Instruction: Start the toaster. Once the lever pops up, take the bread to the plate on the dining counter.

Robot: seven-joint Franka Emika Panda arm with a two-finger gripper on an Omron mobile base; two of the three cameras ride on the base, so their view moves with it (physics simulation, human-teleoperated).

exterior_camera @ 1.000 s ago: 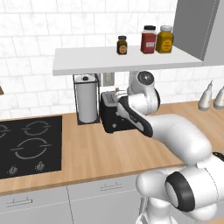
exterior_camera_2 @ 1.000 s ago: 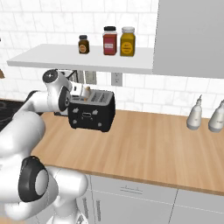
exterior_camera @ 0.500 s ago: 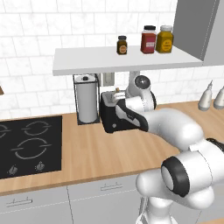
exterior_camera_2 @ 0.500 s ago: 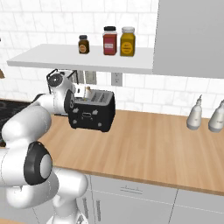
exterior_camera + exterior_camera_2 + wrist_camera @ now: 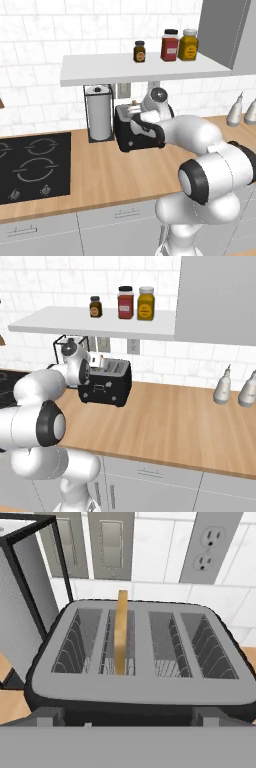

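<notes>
I have the toaster point(image 5: 137, 131) standing on the wood worktop point(image 5: 125, 172) against the tiled wall, under the white shelf point(image 5: 140, 67). In the left base view it sits at about 12 o'clock from the arm's shoulder, just beside the paper-towel holder point(image 5: 99, 112), which is at its 9 o'clock. In the right base view the toaster point(image 5: 106, 387) shows its black front with small light marks.

The hand view looks down on the toaster top point(image 5: 140, 654). I count 4 openings with wire racks. The bread point(image 5: 120, 631) stands upright on edge in the 2nd opening from the left, its top edge rising above the toaster's top surface. It is a thin tan-yellow slice seen edge-on. In the left base view a pale sliver of bread point(image 5: 133, 103) shows above the toaster.

The gripper point(image 5: 127, 718) hangs just above the toaster's near edge; I see 1 finger tip point(image 5: 46, 717) at 7 o'clock and 1 at 5 o'clock of the hand view, set far apart, with nothing between them. Jaws spread wide, touching nothing that I can make out.

On the shelf stand 3 jars point(image 5: 170, 45). 2 light bottles point(image 5: 222, 387) stand on the worktop at 3 o'clock, well apart from the toaster. The black hob point(image 5: 30, 165) lies at 9 o'clock in the left base view.
</notes>
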